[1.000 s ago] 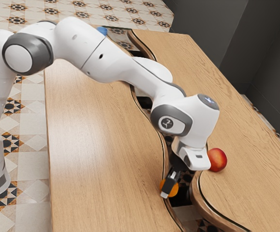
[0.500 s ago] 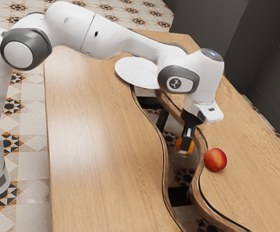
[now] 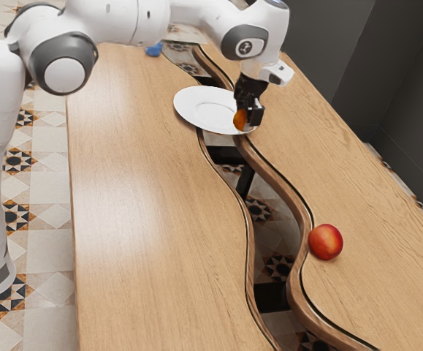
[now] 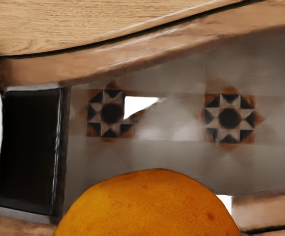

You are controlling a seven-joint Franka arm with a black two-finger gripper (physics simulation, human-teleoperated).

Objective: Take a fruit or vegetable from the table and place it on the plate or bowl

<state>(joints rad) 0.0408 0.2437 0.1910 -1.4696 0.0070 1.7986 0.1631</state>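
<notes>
My gripper is clenched on the orange, which hangs between my fingers at the rim of the white plate, on the exterior view's right. The red fruit lies well apart on the table.

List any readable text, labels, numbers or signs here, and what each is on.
No words or numbers can be read.
Joint cap on the arm: a small white emblem, no letters.
Orange, plate, red fruit, table: no markings.
</notes>
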